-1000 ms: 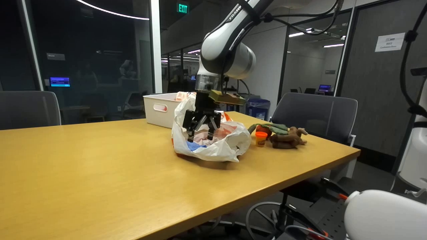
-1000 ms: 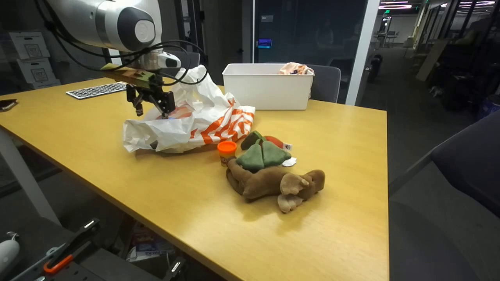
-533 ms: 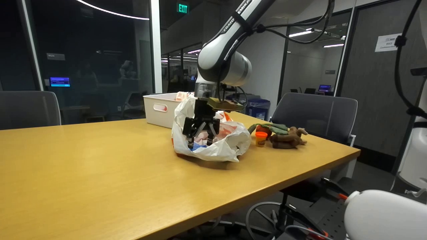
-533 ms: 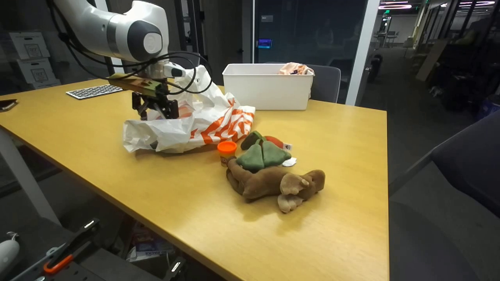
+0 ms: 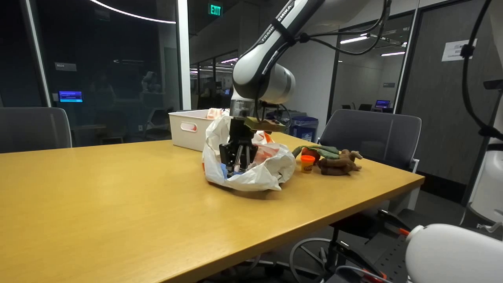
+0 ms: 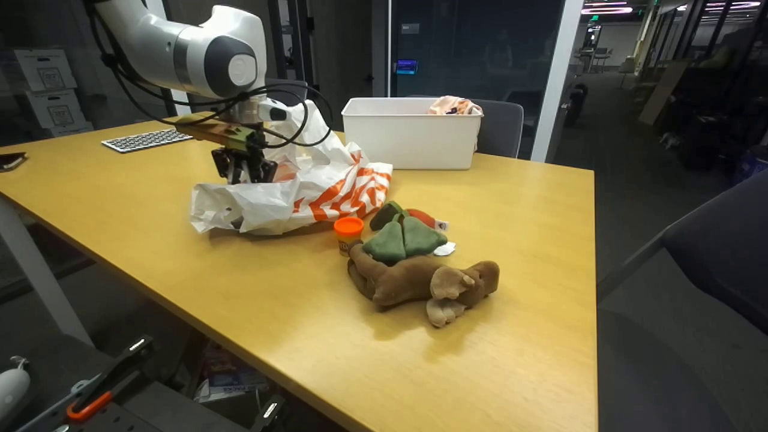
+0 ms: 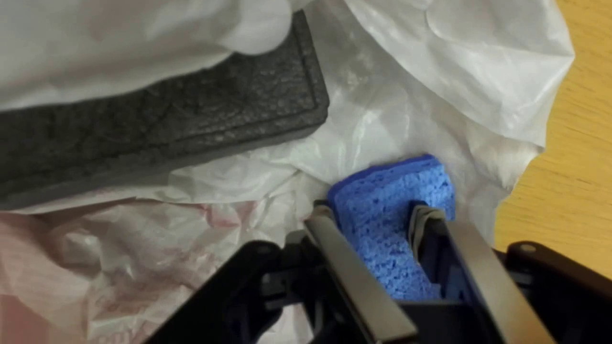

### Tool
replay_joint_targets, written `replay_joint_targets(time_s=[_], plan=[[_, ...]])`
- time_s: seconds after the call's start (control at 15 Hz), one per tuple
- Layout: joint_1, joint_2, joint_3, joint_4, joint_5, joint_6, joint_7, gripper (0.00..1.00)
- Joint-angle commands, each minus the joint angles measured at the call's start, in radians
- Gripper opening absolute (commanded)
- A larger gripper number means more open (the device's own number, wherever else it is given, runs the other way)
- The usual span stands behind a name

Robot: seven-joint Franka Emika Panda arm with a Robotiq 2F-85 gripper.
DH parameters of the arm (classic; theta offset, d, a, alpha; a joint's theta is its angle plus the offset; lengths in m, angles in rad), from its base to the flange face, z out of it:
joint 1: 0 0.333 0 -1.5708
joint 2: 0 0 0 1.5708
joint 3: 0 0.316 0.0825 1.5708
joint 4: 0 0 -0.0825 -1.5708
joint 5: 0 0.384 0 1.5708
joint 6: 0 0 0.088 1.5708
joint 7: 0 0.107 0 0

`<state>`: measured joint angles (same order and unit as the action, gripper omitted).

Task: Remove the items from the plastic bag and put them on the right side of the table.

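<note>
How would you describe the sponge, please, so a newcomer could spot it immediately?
On the wooden table, find the white plastic bag with orange stripes. Inside it, near a dark block, the gripper straddles the sponge. Its bright blue, pitted face sets it apart from that block.

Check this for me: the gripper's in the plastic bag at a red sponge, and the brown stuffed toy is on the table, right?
Almost: the sponge is blue, not red; the wrist view shows it. The rest is right: the gripper is in the plastic bag at the sponge, and the brown stuffed toy is on the table.
</note>
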<state>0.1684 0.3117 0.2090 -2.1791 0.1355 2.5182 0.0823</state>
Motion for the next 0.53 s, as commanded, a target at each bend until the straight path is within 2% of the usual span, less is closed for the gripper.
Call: replay_joint_targets(time_s=[0.0,0.07,0.2,0.27,0.4,0.47], plan=[[-0.009,-0.022,-0.003,0.013,0.022,-0.018,-0.024,0.16],[-0.01,-0.039,-0.005,0.007,0.018,-0.02,-0.019,0.07],[-0.01,-0.085,-0.009,-0.011,0.013,-0.015,-0.012,0.04],[-0.012,-0.109,-0.01,-0.018,0.016,-0.016,-0.013,0.08],[-0.011,-0.164,-0.017,-0.038,0.009,-0.004,-0.006,0.04],[-0.009,-0.194,-0.023,-0.05,0.001,0.004,0.005,0.07]])
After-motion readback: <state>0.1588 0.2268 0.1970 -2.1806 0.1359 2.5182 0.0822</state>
